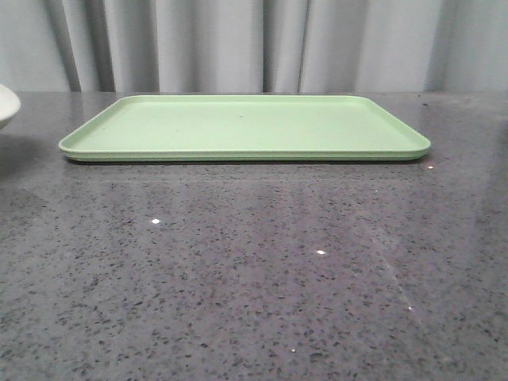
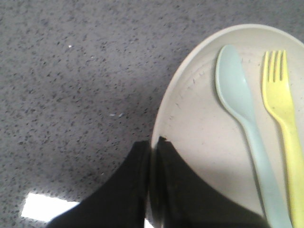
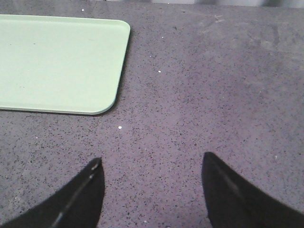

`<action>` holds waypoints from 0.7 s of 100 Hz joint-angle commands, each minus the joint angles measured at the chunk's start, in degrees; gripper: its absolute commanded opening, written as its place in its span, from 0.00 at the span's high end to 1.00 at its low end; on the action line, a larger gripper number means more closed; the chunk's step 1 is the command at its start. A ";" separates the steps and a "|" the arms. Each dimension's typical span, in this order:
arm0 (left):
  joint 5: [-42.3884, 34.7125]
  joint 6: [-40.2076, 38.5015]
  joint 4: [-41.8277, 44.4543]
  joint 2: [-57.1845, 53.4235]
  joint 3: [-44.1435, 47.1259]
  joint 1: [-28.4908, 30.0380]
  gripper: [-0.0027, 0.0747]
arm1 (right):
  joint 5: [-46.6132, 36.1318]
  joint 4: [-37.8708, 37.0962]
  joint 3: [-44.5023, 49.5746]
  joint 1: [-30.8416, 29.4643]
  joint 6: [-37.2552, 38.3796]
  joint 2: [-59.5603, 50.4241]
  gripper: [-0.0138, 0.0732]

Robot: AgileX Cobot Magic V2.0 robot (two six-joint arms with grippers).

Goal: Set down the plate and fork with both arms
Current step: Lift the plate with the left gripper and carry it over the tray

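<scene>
The cream-white plate carries a yellow fork and a pale blue spoon-like utensil. My left gripper is shut on the plate's rim, one finger inside, one outside. In the front view only a sliver of the plate shows at the far left edge; neither arm shows there. My right gripper is open and empty over bare countertop, beside the tray's corner.
A flat light-green tray lies empty at the middle back of the grey speckled countertop; its corner shows in the right wrist view. Grey curtains hang behind.
</scene>
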 commanded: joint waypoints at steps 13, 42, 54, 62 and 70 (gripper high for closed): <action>-1.55 2.59 -8.81 -2.14 -4.99 0.08 0.99 | -4.50 -0.74 -2.01 -0.25 -0.33 0.64 0.31; -0.71 3.57 -14.90 -0.19 -7.77 -1.69 0.99 | -4.80 -0.74 -2.01 -0.25 -0.33 0.64 0.31; 0.07 3.57 -16.40 2.36 -10.07 -4.20 0.99 | -5.17 -0.74 -2.01 -0.25 -0.33 0.64 0.31; -0.03 3.57 -17.44 4.13 -11.45 -7.04 0.99 | -5.19 -0.74 -2.01 -0.25 -0.33 0.64 0.31; -0.13 3.57 -18.06 6.28 -13.09 -10.20 0.99 | -5.19 -0.74 -2.01 -0.25 -0.33 0.64 0.31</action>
